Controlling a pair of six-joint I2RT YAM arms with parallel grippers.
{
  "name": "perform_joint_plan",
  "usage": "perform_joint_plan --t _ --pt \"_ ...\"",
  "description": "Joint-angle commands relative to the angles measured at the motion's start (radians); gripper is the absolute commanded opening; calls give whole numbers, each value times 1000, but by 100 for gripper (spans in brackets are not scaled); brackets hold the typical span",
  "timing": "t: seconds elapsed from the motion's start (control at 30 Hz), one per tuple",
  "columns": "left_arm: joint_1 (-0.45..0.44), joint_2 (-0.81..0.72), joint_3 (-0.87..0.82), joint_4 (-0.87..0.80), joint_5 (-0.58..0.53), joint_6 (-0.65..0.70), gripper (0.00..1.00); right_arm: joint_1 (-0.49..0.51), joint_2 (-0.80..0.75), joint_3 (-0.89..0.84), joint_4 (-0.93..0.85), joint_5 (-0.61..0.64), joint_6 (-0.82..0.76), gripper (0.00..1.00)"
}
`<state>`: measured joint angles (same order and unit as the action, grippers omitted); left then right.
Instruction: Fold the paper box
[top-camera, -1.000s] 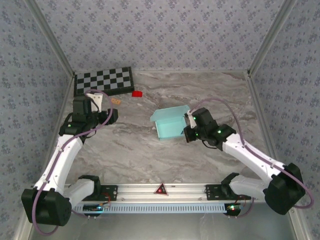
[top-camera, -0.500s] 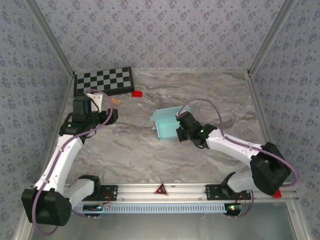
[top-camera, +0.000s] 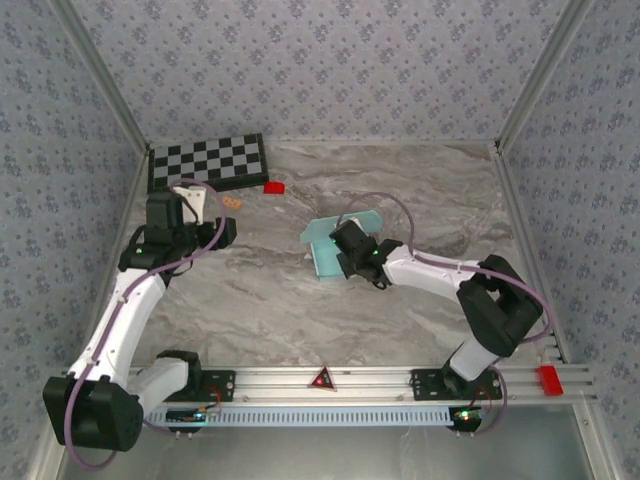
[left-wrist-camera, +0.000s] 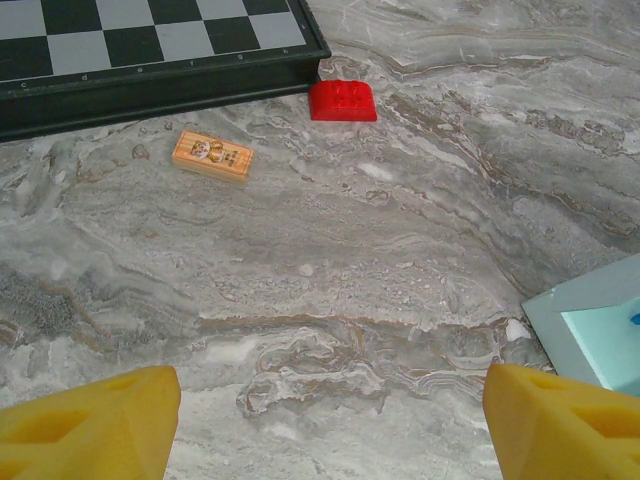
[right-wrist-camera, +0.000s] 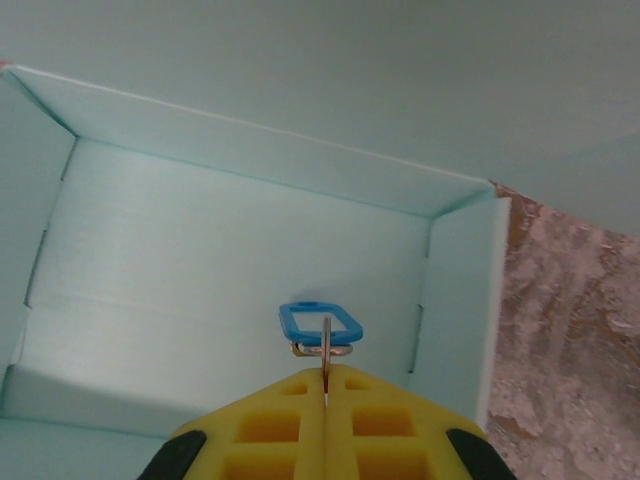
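Toward the middle of the table, nearer its far edge, the paper box stands open. The right gripper reaches inside, pinched closed on a blue tag (by its wire ring). We should release low over the box floor, then lift out clear of the thin walls. The left gripper hangs near the table's left edge, jaws wide apart.

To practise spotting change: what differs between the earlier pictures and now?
The right gripper, shut on a blue key tag, swung leftward over the paper box, its elbow following. The left gripper, the box, the checkerboard and the red brick stayed put.
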<state>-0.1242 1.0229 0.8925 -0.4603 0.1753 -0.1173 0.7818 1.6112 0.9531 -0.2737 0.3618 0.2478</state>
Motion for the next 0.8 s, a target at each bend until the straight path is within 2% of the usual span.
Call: perform_joint_plan --t 0.0,0.1,0.23,0.43,0.6,0.77 --pt "6 -1 -12 17 23 -2 79 11 21 36 17 -29 1 12" --pt "5 2 -10 15 23 0 79 19 17 35 34 -71 -17 23" --pt "6 4 -9 14 23 1 79 20 0 25 59 -130 -29 29" --pt "6 8 -9 14 32 2 79 15 -56 3 74 -146 -16 31" --pt "-1 31 6 17 87 -18 79 -4 -136 -11 47 -135 -12 31" --pt "-77 72 39 18 98 -36 78 -53 -229 -19 9 -159 -29 34"
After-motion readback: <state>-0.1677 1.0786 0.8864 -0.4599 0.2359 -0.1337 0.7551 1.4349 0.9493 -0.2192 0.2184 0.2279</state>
